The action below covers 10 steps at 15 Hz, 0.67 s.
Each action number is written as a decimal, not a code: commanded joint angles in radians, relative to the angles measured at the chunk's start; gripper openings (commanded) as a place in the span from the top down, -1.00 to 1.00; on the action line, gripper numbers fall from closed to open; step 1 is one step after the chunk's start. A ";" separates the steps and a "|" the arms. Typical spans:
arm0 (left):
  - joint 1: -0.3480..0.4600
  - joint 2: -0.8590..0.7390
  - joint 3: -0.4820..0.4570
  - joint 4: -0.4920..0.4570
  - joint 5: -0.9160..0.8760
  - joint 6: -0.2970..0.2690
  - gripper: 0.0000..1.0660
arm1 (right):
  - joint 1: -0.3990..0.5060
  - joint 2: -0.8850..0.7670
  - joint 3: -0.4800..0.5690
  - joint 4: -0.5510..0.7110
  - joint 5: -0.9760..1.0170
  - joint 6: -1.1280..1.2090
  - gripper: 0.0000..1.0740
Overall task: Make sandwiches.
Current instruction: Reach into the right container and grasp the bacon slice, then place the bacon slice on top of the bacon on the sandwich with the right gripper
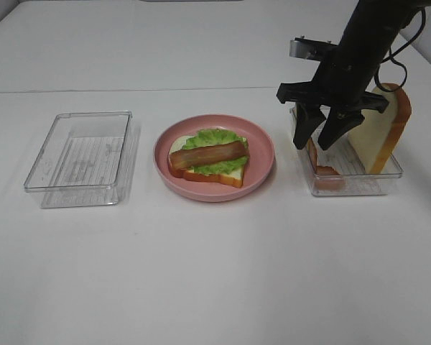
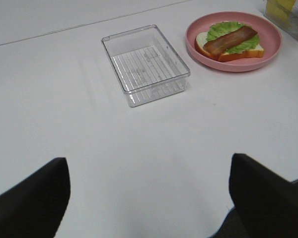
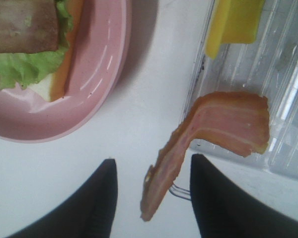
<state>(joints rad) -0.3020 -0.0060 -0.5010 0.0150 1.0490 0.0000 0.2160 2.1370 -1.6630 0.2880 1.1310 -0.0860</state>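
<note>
My right hand [image 3: 153, 162] is spread either side of the bacon strip [image 3: 228, 124] hanging half out of the tray [image 3: 288, 74], not pinching it. Left hand [image 2: 149, 162] is spread wide too.

We note bright, even overhead light; white desk [image 1: 201, 273] near washed out. Shadows soft, short: faint one beside pink plate [image 1: 268, 159], another under clear tray [image 1: 86, 162]. Glare streaks on tray ribs and plate rim. High view slightly soft, grainy, colours muted. In wrist views we find left gripper [image 2: 149, 163] and right gripper [image 3: 153, 166] dark, blurred at edges; bacon strip [image 3: 223, 124] reasonably sharp, close up.
</note>
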 commanded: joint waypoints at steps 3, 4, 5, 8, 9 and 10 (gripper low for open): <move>0.000 -0.019 0.001 0.003 -0.010 0.000 -0.55 | 0.003 0.014 -0.003 -0.021 0.025 0.021 0.63; 0.000 -0.019 0.001 0.003 -0.010 0.000 -0.55 | 0.003 0.014 -0.003 -0.025 0.025 0.021 0.81; 0.000 -0.019 0.001 0.003 -0.010 0.000 -0.55 | 0.003 0.014 -0.003 -0.029 0.026 0.022 1.00; 0.000 -0.019 0.001 0.003 -0.010 0.000 -0.55 | 0.003 0.013 -0.003 -0.029 0.029 0.023 1.00; 0.000 -0.019 0.001 0.003 -0.010 0.000 -0.55 | 0.003 0.012 -0.007 -0.029 0.044 0.023 1.00; 0.000 -0.019 0.001 0.003 -0.010 0.000 -0.55 | 0.003 0.012 -0.023 -0.029 0.078 0.023 1.00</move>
<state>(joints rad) -0.3020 -0.0060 -0.5010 0.0150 1.0490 0.0000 0.2160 2.1450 -1.6820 0.2620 1.1920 -0.0610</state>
